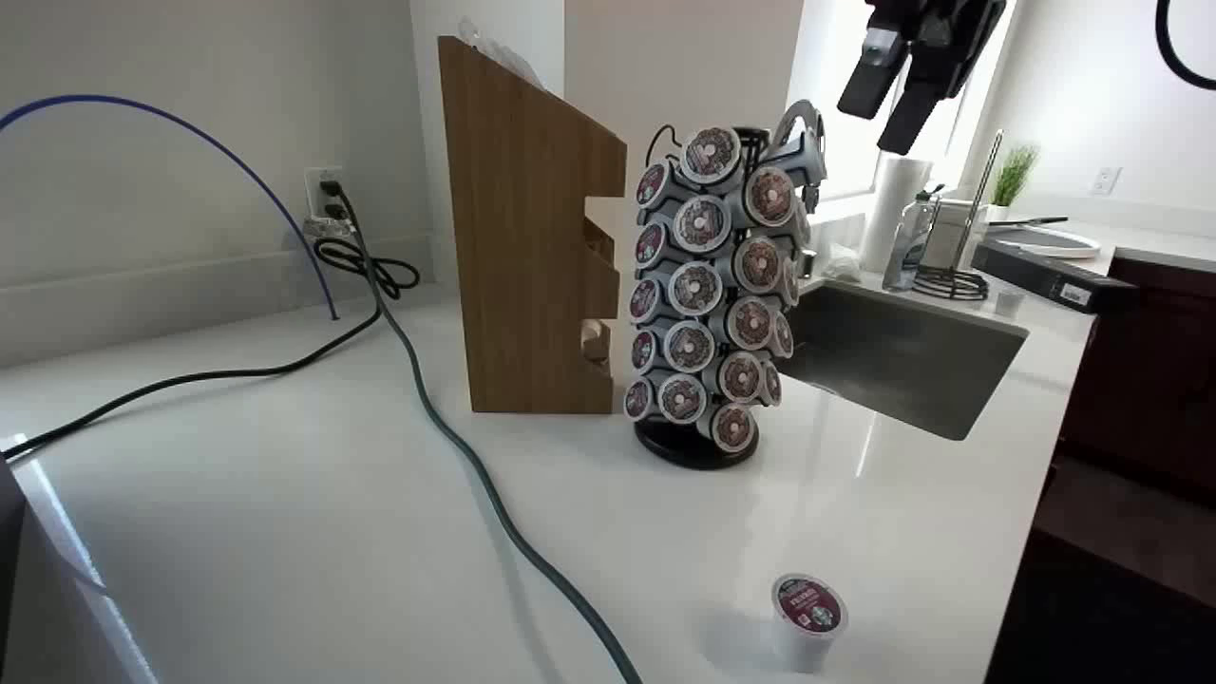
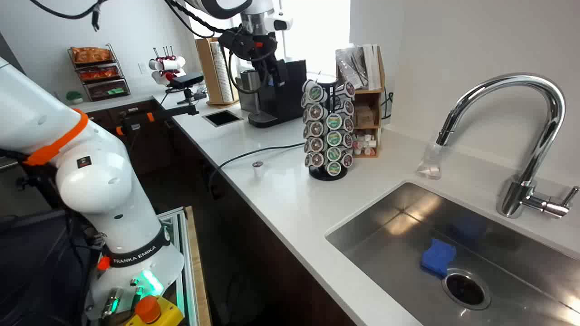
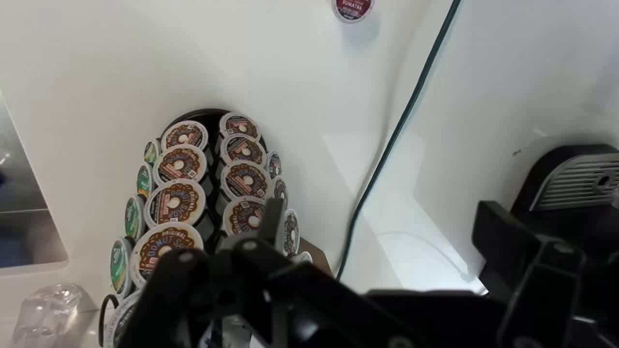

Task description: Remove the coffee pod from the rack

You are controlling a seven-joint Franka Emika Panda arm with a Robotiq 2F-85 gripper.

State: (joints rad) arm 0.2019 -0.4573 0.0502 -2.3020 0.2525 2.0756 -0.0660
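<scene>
The rack (image 1: 682, 454) is a black carousel full of round-lidded pods, upright on the white counter in both exterior views (image 2: 322, 175). In the wrist view the rack (image 3: 205, 115) is at the left, seen from above. A coffee pod (image 1: 807, 617) with a maroon lid and pale rim stands alone on the counter, apart from the rack. It also shows in the other views (image 2: 258, 168) (image 3: 353, 8). My gripper (image 1: 879, 122) is open and empty, above the rack's height. In the wrist view (image 3: 380, 212) its left finger overlaps rack pods; the cable shows between the fingers.
A tan wooden block (image 1: 532, 247) stands close beside the rack. A sink (image 2: 398, 235) with a tall faucet (image 2: 543, 117) lies past it. A dark cable (image 1: 475, 465) crosses the counter. A black coffee machine (image 2: 290, 90) stands behind my gripper.
</scene>
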